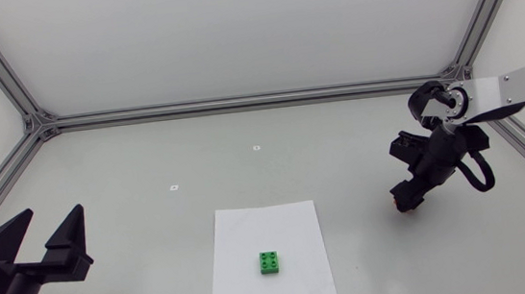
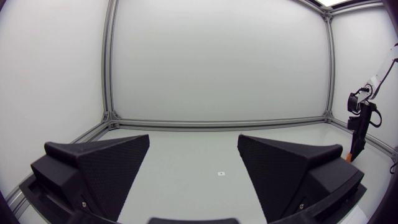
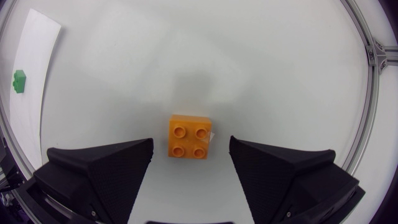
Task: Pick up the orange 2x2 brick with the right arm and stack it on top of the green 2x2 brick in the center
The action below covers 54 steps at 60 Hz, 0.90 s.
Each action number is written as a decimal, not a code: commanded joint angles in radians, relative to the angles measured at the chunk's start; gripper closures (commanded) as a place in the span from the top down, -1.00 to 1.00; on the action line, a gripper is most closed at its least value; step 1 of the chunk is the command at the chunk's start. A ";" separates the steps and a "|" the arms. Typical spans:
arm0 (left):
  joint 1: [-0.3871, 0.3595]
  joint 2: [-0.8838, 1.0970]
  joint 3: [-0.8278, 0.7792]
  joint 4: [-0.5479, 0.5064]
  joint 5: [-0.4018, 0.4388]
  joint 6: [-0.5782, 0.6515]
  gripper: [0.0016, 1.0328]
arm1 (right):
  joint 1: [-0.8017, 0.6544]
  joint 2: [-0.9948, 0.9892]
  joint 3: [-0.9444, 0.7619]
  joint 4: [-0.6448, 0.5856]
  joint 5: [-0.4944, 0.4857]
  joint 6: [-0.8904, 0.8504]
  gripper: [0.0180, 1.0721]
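At the pick-up step, my right gripper hangs wide open and empty over the orange brick on the surface, well apart from the green brick, so next I should lower and close on its sides.

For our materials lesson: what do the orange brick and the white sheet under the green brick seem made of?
The orange brick: likely moulded plastic, smooth with a slight sheen; uniform colour, crisp round studs.
The white sheet: probably paper, matte; thin, flat, straight edges.
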 commanded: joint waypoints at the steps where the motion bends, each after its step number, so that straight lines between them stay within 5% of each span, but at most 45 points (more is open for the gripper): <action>1: 0.003 -0.008 -0.041 -0.013 0.004 0.013 0.92 | 0.009 0.018 -0.011 0.002 0.004 -0.012 0.61; 28: 0.003 -0.008 -0.041 -0.013 0.004 0.013 0.92 | 0.017 0.030 -0.004 0.005 -0.004 0.008 0.38; 34: 0.003 -0.008 -0.041 -0.015 0.004 0.013 0.92 | 0.020 0.027 -0.007 0.005 -0.007 0.008 0.18; 54: 0.003 -0.008 -0.041 -0.013 0.006 0.013 0.92 | 0.020 0.027 -0.002 0.004 -0.007 0.009 0.17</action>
